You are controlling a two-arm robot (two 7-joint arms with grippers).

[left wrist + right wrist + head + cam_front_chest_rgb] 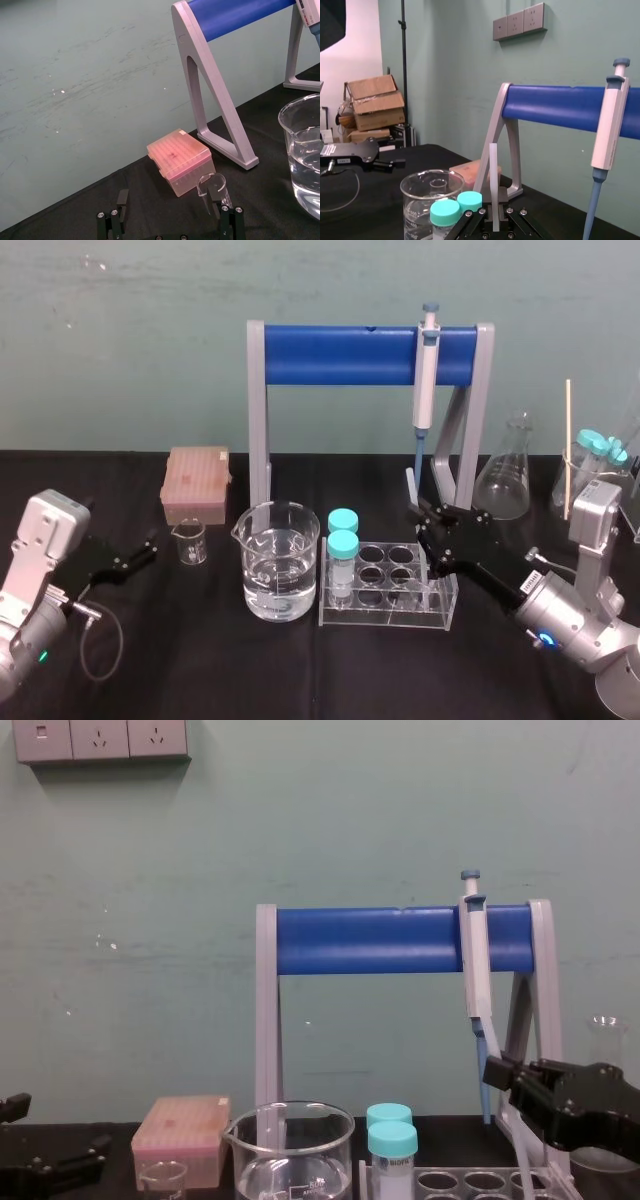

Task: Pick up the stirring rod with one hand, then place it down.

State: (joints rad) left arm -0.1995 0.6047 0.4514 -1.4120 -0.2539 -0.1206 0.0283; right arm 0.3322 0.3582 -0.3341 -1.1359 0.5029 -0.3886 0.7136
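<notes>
Nearest to me, my left gripper (pixel 148 548) lay low over the black table (pixel 200 670) on my left side, its fingers (pixel 112 222) spread wide and closed on nothing, with a small empty beaker (pixel 190 540) just ahead of them. On my right, my right gripper (pixel 420 520) reached in over the back right corner of the clear tube rack (pixel 385 616), and its fingers were pinched on the stirring rod (pixel 493 180). The rod sat dead centre between the two pads, gripped nearer its upper end, and from there it rose upright and almost straight, a pale translucent stick with most of its length below my fingers. Whether its lower end touched the table I could not tell. In front of me stood a large beaker (pixel 280 565) partly filled with water, and just beside it two teal-capped tubes (pixel 343 538) stood in the left end of the rack. Farther back on the left sat a pink tip box (pixel 195 485). Behind all this rose the grey stand with its blue crossbar (pixel 340 355); a pipette (pixel 427 380) hung from the bar's right end, its tip near the rod's upper end, and a glass flask (pixel 503 480) stood off to the right.
</notes>
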